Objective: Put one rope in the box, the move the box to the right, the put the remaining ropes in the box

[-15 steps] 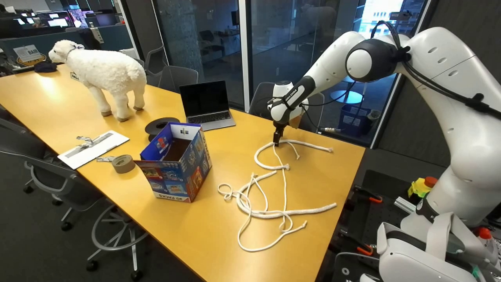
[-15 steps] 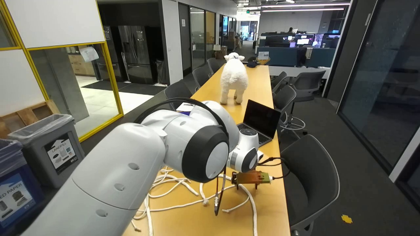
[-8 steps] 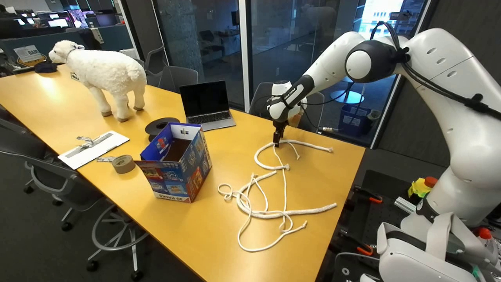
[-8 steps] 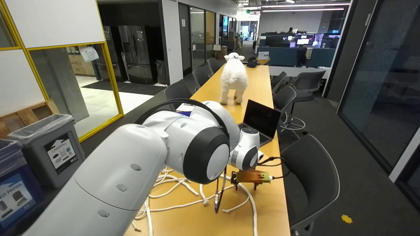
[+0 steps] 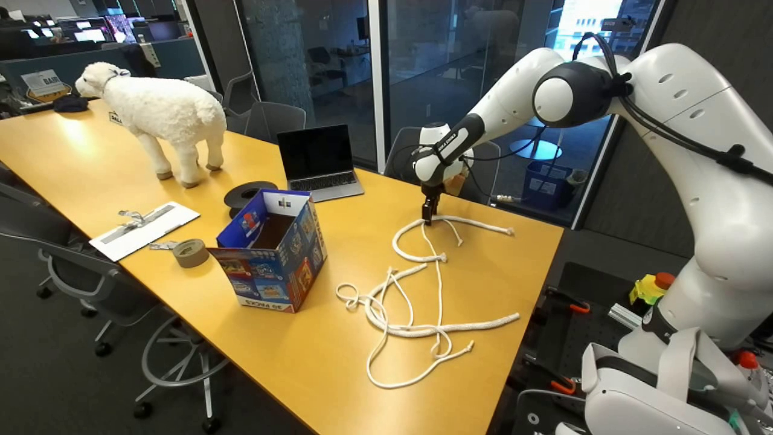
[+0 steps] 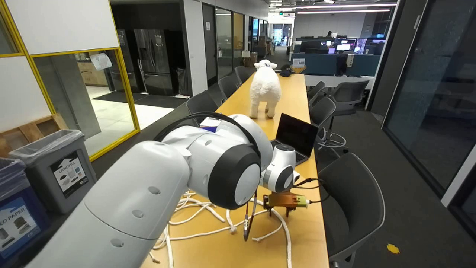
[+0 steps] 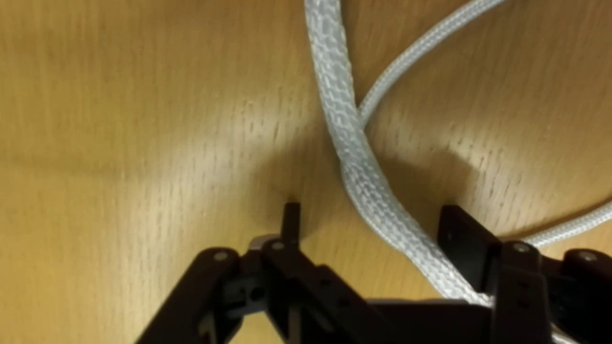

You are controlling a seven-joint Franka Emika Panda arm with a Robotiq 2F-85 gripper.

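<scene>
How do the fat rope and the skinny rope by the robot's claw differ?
The thick rope is clearly wider than the thin rope. Where they cross in the wrist view, the thick rope lies on top and the thin rope passes beneath. The thick rope runs between the open jaws of the gripper; the thin rope's upper stretch lies outside them. Both are white and braided.

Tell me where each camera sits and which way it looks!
An exterior view: high, opposite the glass wall, looking down at table and box; nearly the whole arm shows.
An exterior view: behind the arm, looking along the table toward the toy sheep; the arm looms large.
Wrist view: by the open hand, facing down at rope; fingers show.
The toy sheep and laptop show in both exterior views.
</scene>
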